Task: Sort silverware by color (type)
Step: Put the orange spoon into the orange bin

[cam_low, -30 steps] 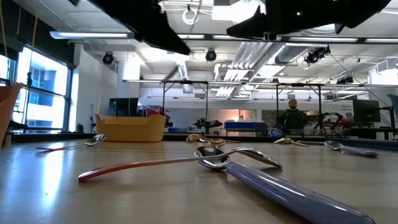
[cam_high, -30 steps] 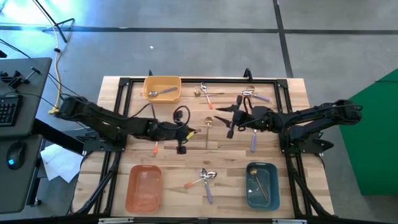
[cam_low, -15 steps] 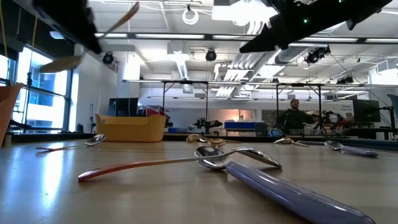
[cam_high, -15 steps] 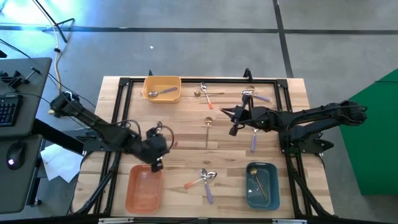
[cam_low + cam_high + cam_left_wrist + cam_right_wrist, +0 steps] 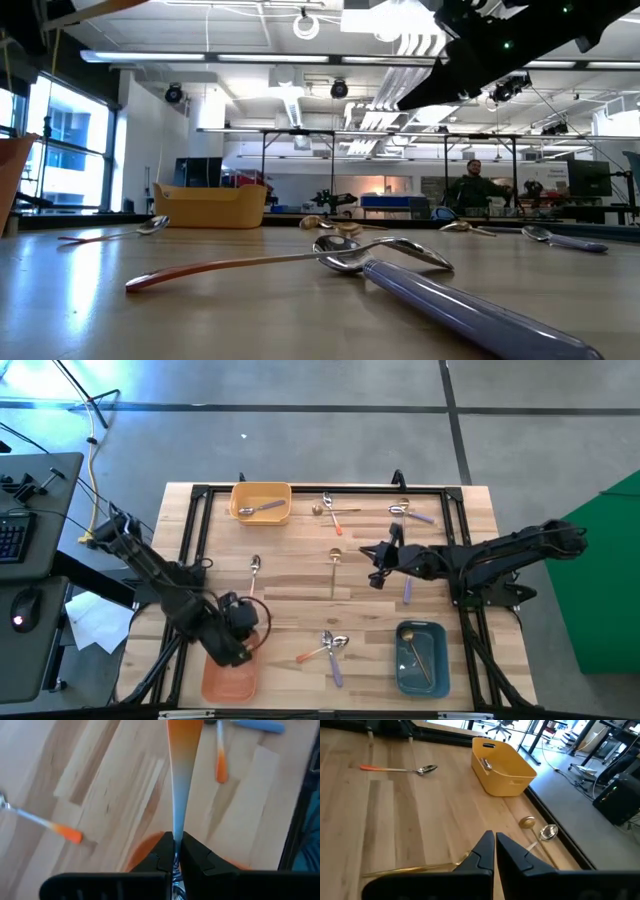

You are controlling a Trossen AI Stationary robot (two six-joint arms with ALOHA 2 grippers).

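Since a second ago the left gripper (image 5: 243,622) has swung from mid-bench down to the orange bin (image 5: 229,675) at the near left, its fingers (image 5: 192,855) clamped on an orange spoon (image 5: 181,770) held over the bin's edge. Meanwhile the right gripper (image 5: 376,553) has drawn back slightly and hovers over mid-bench, fingers (image 5: 481,851) together with nothing between them, well above the table, to the right of a gold spoon (image 5: 334,568) lying on the wood. Another orange spoon (image 5: 253,575) lies left of centre. Near the far edge a gold spoon and an orange one (image 5: 331,507) lie crossed, a lavender spoon (image 5: 412,513) to their right. At the near middle an orange and a lavender spoon (image 5: 332,651) lie together. One spoon sits in the yellow bin (image 5: 243,493), a gold one in the blue bin (image 5: 406,680).
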